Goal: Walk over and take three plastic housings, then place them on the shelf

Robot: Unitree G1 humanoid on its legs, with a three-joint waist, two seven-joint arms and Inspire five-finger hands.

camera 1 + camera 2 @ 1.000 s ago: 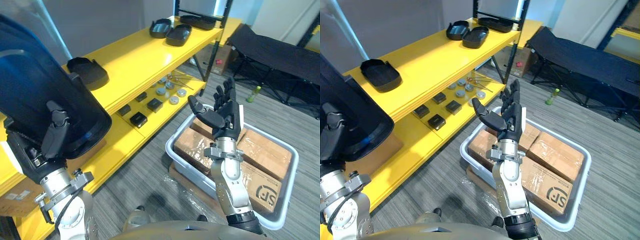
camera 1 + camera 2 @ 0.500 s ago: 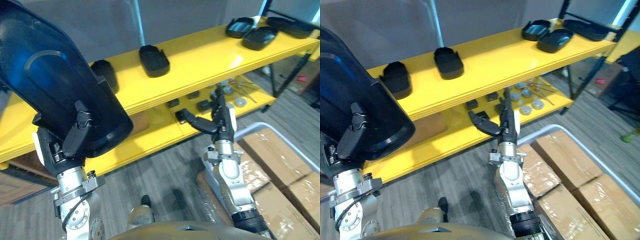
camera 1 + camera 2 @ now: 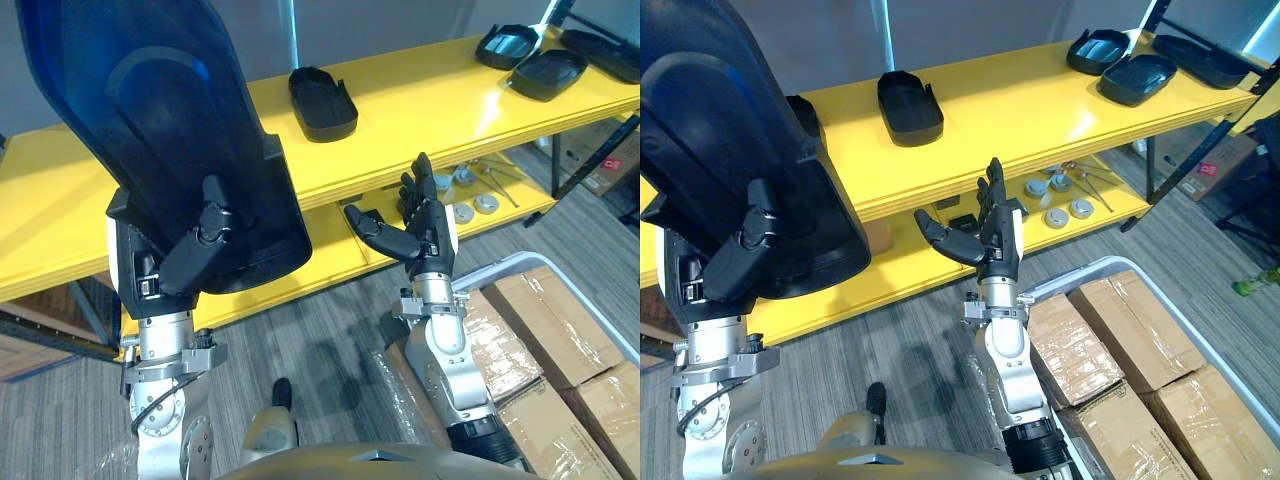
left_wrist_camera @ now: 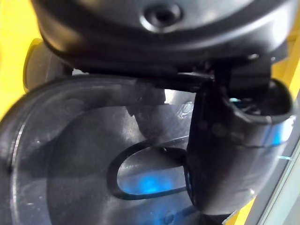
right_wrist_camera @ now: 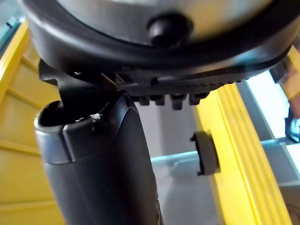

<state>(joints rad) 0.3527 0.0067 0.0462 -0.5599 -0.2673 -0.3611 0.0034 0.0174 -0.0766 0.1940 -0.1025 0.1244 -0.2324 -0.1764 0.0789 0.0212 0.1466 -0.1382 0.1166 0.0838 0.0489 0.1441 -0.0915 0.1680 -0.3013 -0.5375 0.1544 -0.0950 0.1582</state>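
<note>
Shelf: Your biggest landmark is the yellow shelf (image 3: 420, 120). It has two tiers and runs right across the scene ahead of you, past both arms.
Held housing: There's your prize, the held housing (image 3: 170, 140), a large piece of black plastic with a blue sheen. It stands raised in front of the shelf's left part and hides some of the top tier from you.
Tote: Down at your lower right a white tote (image 3: 1095, 268) sits on the grey carpet. It is packed with cardboard boxes (image 3: 545, 320) under clear film, and any print on them is too small to make out.
Left hand: Your left hand (image 3: 160, 275) is clamped on the lower end of the held housing. The thumb (image 4: 225, 154) curls over its inner face, seen very close in the left wrist view.
Right hand: Your right hand (image 3: 425, 235) stands upright between shelf and tote. The fingers are straight and spread, the thumb sticks out sideways, and it holds nothing.
Shelved housings: On the top tier, the middle housing (image 3: 322, 100) lies alone and the end cluster (image 3: 548, 70) sits at the far right. A half-hidden housing (image 3: 808, 112) peeks from behind the one you hold.
Small parts: Round grey discs (image 3: 1055, 215) lie on the lower tier, just beyond your right hand.
</note>
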